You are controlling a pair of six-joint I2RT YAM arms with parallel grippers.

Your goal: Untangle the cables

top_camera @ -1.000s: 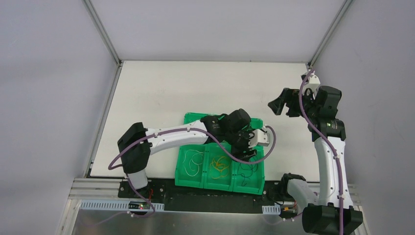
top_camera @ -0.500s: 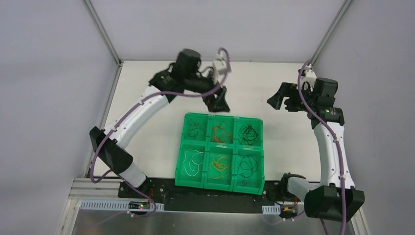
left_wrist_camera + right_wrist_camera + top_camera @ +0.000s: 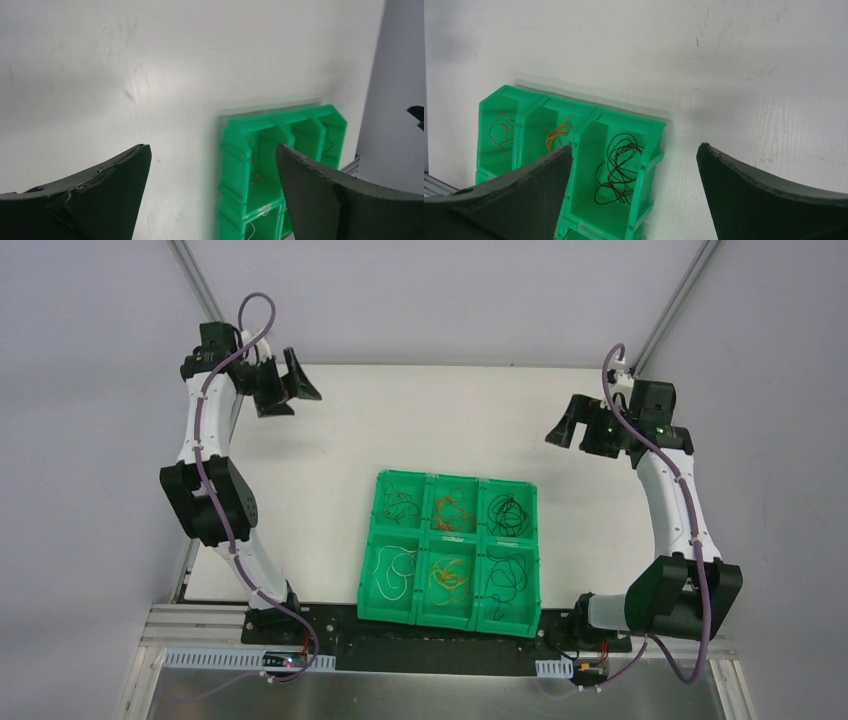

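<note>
Evidently the sorting is near its end, judging by how things lie: the cables [image 3: 450, 573] sit inside the green six-compartment tray [image 3: 445, 622] at the near middle of the counter [image 3: 320, 430], one small bundle per compartment, so that the dividers keep the colours from mixing. The far row holds a dark reddish wire [image 3: 400, 506] on the left, an orange wire [image 3: 452, 512] in the middle and a black coil [image 3: 508, 512] on the right. The near row holds a white loop [image 3: 395, 570], a yellow-orange bundle in the middle and a loose black wire [image 3: 508, 578]. That middle bundle may hold two colours together, though it is too fine to tell. The left hand [image 3: 288, 396] hangs high over the far-left corner with its fingers spread and nothing between them. The right hand [image 3: 574, 434] is raised by the far-right edge, likewise spread and empty. Both are well apart from the tray, probably held there to leave it unobstructed, with each wrist camera looking toward it.
</note>
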